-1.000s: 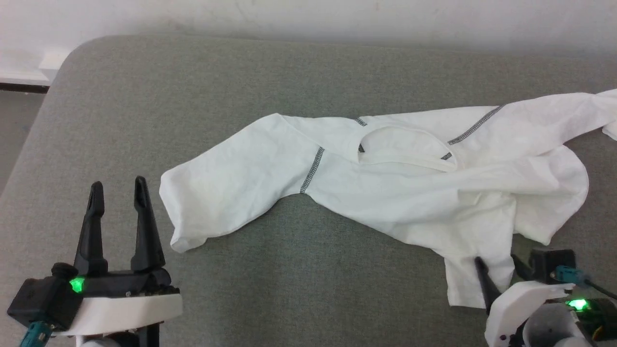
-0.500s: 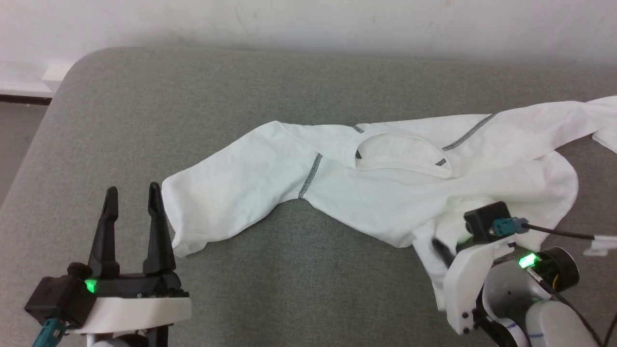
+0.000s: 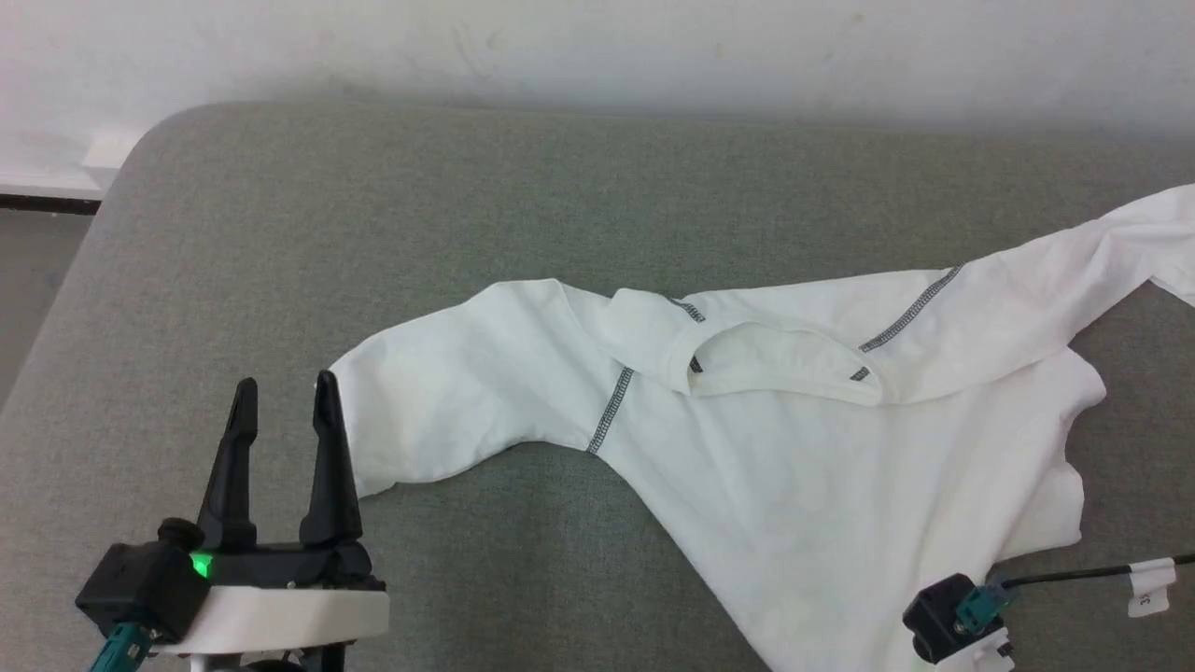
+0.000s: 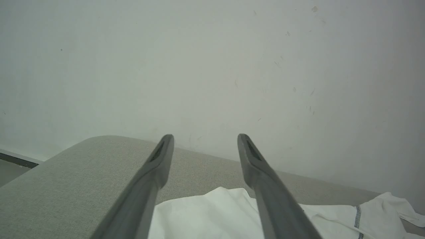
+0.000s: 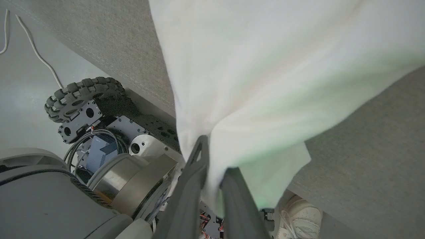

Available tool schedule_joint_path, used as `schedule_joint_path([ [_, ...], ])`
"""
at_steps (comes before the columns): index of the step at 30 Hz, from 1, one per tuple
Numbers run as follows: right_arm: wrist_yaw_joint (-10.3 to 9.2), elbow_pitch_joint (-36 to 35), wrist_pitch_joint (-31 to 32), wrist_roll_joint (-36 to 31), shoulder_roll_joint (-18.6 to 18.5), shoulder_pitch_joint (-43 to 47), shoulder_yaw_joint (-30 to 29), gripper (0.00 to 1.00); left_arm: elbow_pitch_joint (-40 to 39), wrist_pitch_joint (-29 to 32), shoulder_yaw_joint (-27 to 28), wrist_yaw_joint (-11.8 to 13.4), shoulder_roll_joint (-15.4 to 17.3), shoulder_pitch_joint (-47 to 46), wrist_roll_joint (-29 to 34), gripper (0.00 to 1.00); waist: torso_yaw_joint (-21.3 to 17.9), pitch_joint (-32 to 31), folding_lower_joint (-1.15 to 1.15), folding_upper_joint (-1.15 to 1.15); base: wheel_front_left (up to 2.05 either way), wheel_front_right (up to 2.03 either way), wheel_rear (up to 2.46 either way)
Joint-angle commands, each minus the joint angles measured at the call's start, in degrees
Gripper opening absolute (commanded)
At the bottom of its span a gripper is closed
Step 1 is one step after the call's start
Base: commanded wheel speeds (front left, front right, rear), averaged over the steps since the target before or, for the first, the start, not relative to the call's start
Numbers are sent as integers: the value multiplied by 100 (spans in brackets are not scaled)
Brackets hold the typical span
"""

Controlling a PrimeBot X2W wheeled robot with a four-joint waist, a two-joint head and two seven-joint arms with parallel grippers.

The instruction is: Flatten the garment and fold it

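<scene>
The garment, a white long-sleeved shirt with dark grey seam stitching, lies spread across the grey padded surface. Its round neckline faces up, one sleeve reaches left and the other runs off to the right. My left gripper stands open just left of the left sleeve's cuff, nothing between its fingers. In the right wrist view my right gripper is shut on a bunched edge of the garment, held past the surface's near edge. My right arm's wrist block shows at the bottom right.
A pale wall backs the surface, and floor shows past its rounded left corner. Below the near edge the right wrist view shows my base with a knobbly wheel and a person's white shoe. A tagged black cable trails right.
My right gripper has closed on the garment's lower edge and drawn it toward the near edge, stretching the body flatter. The head camera has shifted. My left gripper stays open.
</scene>
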Motion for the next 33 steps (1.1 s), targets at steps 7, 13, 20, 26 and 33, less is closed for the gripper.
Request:
schedule_joint_path([
  [7,-5,154,-1225,19,136,-465,213,100,-1,-27,32,48,-12,-1,-16,100,-44,11,0,0,0,0,0],
  [13,-5,-288,-1693,258,134,-1139,-105,100,-65,-27,33,72,-12,-21,-20,100,-95,79,0,0,0,0,0],
  [20,-5,-113,-2295,-405,29,-1903,-754,100,-129,-27,-7,41,-12,-182,-58,100,-37,404,0,0,0,0,0],
  [26,-5,554,-2646,-1054,-127,-2269,-674,100,-82,-27,-56,-14,-12,-379,-101,100,104,722,0,0,0,0,0],
  [33,-5,1474,-2965,-1266,-303,-2664,-431,100,-11,-27,-136,-58,-12,-603,-151,100,336,1033,0,0,0,0,0],
])
